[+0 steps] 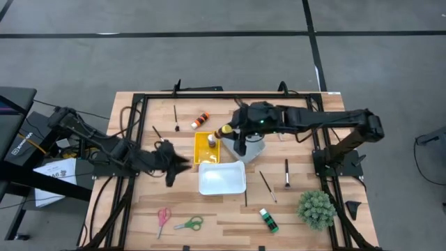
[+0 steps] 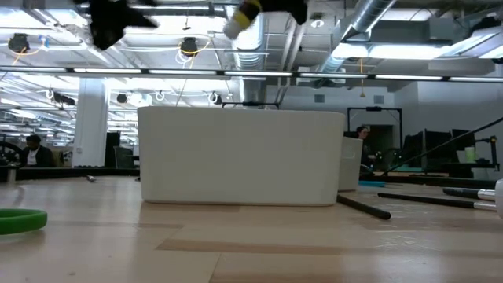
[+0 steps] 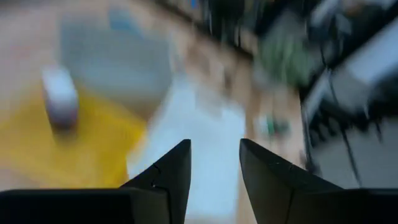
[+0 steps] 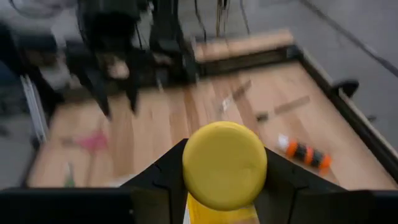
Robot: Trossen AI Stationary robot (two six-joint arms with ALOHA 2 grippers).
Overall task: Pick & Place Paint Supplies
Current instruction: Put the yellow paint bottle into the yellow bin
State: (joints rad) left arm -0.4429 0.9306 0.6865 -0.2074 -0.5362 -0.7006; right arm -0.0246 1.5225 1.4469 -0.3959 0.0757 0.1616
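Observation:
My right gripper (image 1: pixel 228 132) is shut on a small yellow paint bottle (image 4: pixel 224 167), held in the air over the yellow tray (image 1: pixel 202 150). The low view shows the bottle (image 2: pixel 243 17) high above the white tray (image 2: pixel 242 156). A pale bottle (image 1: pixel 212 141) stands in the yellow tray. My left gripper (image 1: pixel 180 164) is open and holds nothing, just left of the white tray (image 1: pixel 221 178). On the wooden table lie an orange bottle (image 1: pixel 201 120), a green bottle (image 1: pixel 269 220), several dark brushes (image 1: pixel 286 173), pink scissors (image 1: pixel 163 219) and green scissors (image 1: pixel 189 224). My right gripper pinches the yellow bottle between its two fingers, one on each side of the body just by the round yellow base (image 4: pixel 224 163). The bottle is lifted clear of the table and tilted, its cap end (image 2: pixel 248 11) lowermost in the low view.
A clear container (image 1: pixel 254 148) sits right of the yellow tray, under my right arm. A fuzzy green plant (image 1: pixel 317 208) stands near the table's right near corner. A black frame (image 1: pixel 136 125) borders the work area. Bare wood lies between the white tray and the scissors.

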